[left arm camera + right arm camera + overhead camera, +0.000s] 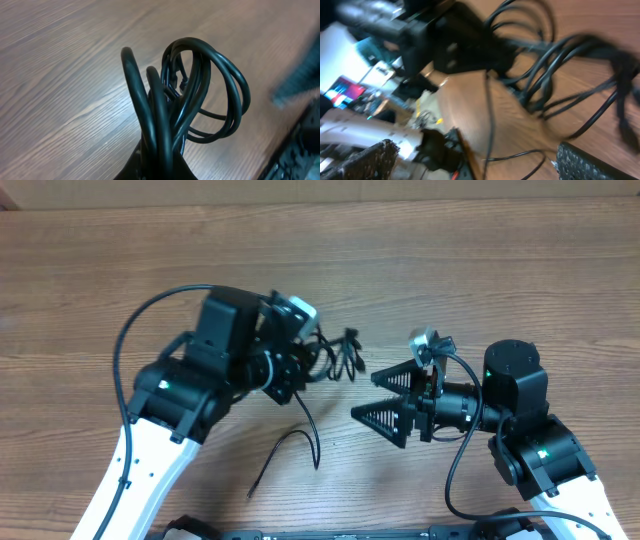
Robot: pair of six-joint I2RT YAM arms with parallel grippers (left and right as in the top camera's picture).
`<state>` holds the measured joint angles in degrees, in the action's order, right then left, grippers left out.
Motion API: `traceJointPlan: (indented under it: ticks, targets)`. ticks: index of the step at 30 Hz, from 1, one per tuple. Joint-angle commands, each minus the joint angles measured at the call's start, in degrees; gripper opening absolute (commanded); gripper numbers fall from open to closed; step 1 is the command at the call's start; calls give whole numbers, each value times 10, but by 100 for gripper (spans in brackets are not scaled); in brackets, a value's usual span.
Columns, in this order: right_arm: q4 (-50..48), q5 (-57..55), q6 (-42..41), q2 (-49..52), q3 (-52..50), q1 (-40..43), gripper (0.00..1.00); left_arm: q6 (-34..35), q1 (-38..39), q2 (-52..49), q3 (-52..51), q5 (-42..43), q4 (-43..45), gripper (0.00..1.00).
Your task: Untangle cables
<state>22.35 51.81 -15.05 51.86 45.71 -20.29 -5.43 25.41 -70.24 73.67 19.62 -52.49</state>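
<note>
A bunch of looped thin black cables [335,355] hangs from my left gripper [298,365], which is shut on them high above the wooden table. In the left wrist view the loops [200,90] rise straight out of the closed jaws [162,162]. One strand trails down from the bunch to a loose curved black cable [290,445] lying on the table nearer the front. My right gripper [385,400] is open and empty, to the right of the bunch, its fingers pointing left at it. The right wrist view, blurred, shows the bunch [555,65] ahead and the loose cable [520,157] between its fingers [480,162].
The wooden table [450,260] stretches bare to the back and sides. A thick black wire [135,330] arcs over the left arm, and another [455,465] loops beside the right arm. A dark rail [330,532] runs along the front edge.
</note>
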Motion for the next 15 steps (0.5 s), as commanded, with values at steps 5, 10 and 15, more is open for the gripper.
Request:
traceJointPlan:
  ticks: [5,10,15]
  targets:
    - [1,-68,-10,-5,1,-2,100,-68,67,2,15,14,23,4]
    - [5,-68,-11,-5,1,-2,96,-66,97,2,15,15,46,4]
    - [5,-68,-10,-5,1,-2,67,-65,115,2,15,14,49,4]
